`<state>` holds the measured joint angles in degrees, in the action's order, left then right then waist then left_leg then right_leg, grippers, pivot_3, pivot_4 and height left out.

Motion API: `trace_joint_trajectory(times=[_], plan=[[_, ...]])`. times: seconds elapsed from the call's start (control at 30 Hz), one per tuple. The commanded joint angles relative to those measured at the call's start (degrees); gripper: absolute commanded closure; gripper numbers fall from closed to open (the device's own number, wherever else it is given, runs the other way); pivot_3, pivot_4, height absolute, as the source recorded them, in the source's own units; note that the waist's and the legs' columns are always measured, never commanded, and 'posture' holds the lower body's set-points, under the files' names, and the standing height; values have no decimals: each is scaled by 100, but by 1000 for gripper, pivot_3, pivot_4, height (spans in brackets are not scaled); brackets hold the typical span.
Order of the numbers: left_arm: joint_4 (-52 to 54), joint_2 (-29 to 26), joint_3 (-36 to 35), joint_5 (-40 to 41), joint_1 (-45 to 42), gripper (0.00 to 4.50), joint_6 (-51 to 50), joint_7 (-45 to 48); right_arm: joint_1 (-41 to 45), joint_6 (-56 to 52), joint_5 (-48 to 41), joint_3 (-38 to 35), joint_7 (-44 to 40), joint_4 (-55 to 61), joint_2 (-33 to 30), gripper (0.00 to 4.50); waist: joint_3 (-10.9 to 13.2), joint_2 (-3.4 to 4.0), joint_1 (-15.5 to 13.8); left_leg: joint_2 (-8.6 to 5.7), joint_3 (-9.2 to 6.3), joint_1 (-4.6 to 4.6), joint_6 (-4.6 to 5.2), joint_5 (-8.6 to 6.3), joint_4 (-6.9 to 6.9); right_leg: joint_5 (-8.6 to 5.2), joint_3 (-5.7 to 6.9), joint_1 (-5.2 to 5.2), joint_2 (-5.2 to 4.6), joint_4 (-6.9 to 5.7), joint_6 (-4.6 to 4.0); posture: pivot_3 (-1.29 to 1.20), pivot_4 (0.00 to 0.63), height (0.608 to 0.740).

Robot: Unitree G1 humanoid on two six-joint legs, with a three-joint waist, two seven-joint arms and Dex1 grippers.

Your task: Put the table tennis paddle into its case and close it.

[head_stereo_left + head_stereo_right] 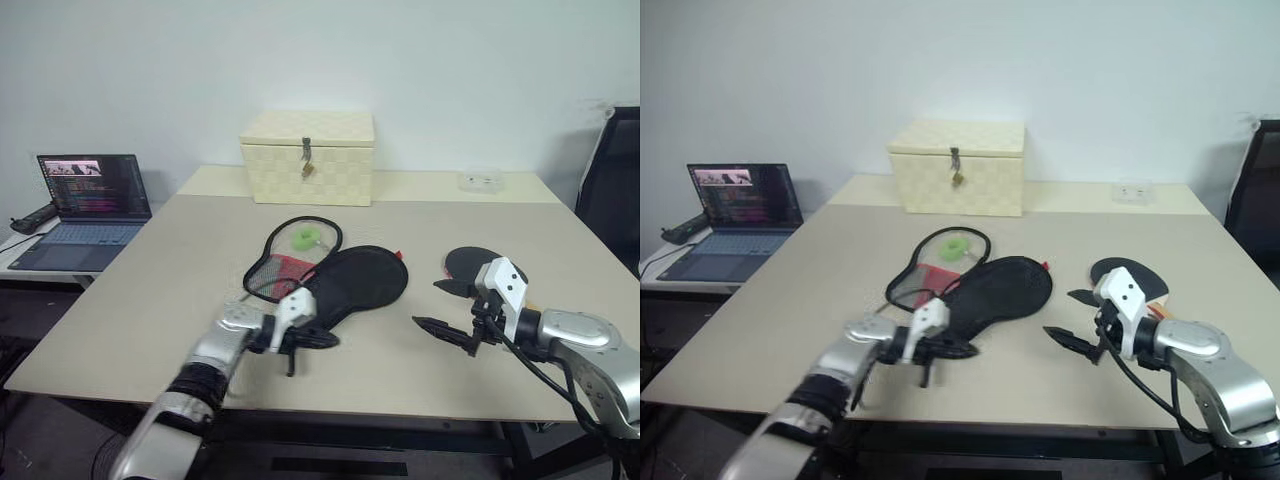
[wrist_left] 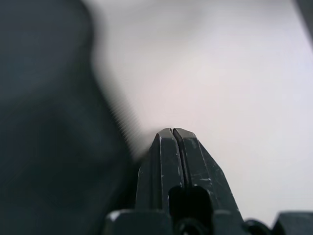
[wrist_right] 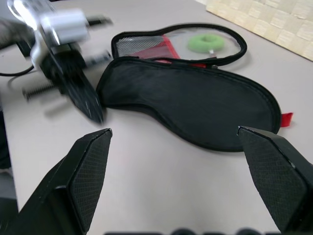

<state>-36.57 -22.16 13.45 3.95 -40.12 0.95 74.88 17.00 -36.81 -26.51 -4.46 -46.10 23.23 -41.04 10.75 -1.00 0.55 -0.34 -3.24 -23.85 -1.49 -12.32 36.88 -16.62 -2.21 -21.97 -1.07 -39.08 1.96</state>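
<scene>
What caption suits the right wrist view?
Open right gripper facing unzipped black-and-red fabric paddle case; shut left gripper beside it.

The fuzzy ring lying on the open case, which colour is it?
The fuzzy ring is light green; right wrist view shows it best.

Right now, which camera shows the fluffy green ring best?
The right wrist view: the green fuzzy charm looks big there, lying inside the open case. Both eye views show it smaller, farther off. The left wrist view shows that gripper's shut fingers.

Table tennis paddle (image 1: 470, 262) partly behind right gripper (image 1: 446, 306); motion-blurred left gripper (image 3: 80, 100) beside case (image 3: 195, 105).
</scene>
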Motion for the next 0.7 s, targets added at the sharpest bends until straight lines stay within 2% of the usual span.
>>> trace_joint_trajectory(times=[0.03,0.2,0.3,0.33,0.43,0.57,0.7], plan=[[139,318,103,-56,-64,4470,-172,-306,0,96,-81,-265,-63,44,-161,0,-1,1,0,0,0,2,0,0,1,0,-2,0,0,-1,1,0,150,740],[80,754,135,-100,-207,4470,-260,-668,13,11,-140,-308,-23,102,-194,0,-1,1,-2,0,2,1,0,0,3,1,-1,0,1,-2,1,0,150,740],[373,693,48,20,-156,4470,-474,-573,55,-106,-235,-296,12,145,-156,0,0,0,-1,-1,2,-1,1,-1,3,1,-3,-1,1,1,2,0,150,740],[509,606,-13,100,-120,4313,-584,-486,66,-134,-255,-272,18,158,-154,0,0,0,19,0,2,-2,2,-1,2,1,-3,-2,1,1,2,0,150,740],[862,202,-229,245,0,3578,-698,-399,81,-211,-277,-168,92,176,-111,0,0,0,112,4,-2,0,2,-1,-2,1,-6,-5,4,-2,0,0,150,740],[1293,-243,-710,490,132,2108,-807,-671,55,-476,-383,-119,285,227,47,0,0,0,142,7,-8,4,2,-1,-3,1,-12,-5,4,-4,0,0,150,740],[1913,-839,-1257,993,417,732,-1291,-527,44,-962,-507,-50,575,285,234,0,0,0,131,7,-17,0,2,-1,-3,1,-10,-7,1,-1,0,0,150,740]])
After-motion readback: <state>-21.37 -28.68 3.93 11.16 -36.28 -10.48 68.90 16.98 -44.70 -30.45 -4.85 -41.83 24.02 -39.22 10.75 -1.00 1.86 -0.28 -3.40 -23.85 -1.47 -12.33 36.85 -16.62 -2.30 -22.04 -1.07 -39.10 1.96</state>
